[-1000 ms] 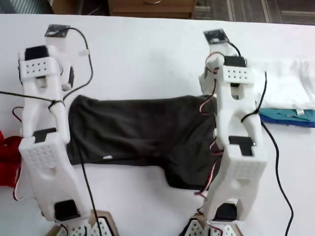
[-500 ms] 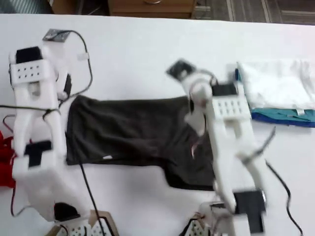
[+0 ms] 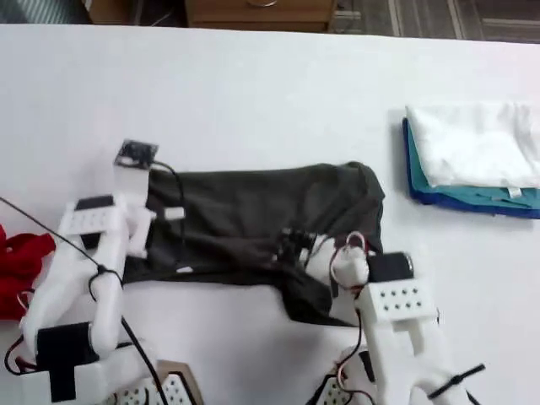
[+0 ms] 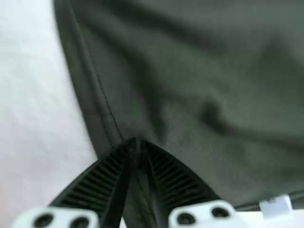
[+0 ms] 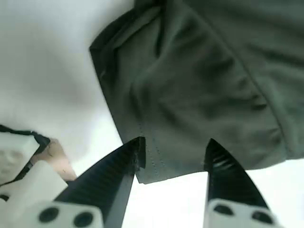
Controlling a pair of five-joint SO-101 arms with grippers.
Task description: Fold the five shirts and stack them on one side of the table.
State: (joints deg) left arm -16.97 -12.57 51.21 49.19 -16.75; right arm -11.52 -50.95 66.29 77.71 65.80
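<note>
The dark shirt (image 3: pixel 253 219) is lying spread across the middle of the tabletop (image 3: pixel 253 93), wrinkled, with one part hanging toward the lower centre of the high view. The left arm (image 3: pixel 89 245) is reaching in from the lower left corner to the shirt's left edge. There the left claw (image 4: pixel 136 142) is closing fully, its two black fingers (image 4: pixel 102 183) meeting at the tips right on the hem seam, with a fold of dark cloth pinched between them.

The right arm (image 3: pixel 396 312) is coming up from the lower right of the high view and is pointing left over the shirt's lower part. The right claw (image 5: pixel 175 145) is standing wide open, its tips well apart and nothing gripped between them. One finger (image 5: pixel 118 168) is touching the stitched hem beside the cloth's corner, while the other is hovering over the same hem farther along. White tabletop is showing between the two fingers below the hem.

At the right edge of the high view a folded white shirt (image 3: pixel 477 148) is resting on top of a folded teal shirt and a folded blue one (image 3: pixel 460 198), the three making a neat stack well apart from the dark shirt. A crumpled red shirt (image 3: pixel 21 261) is sitting at the left edge, just beside the left arm.
</note>
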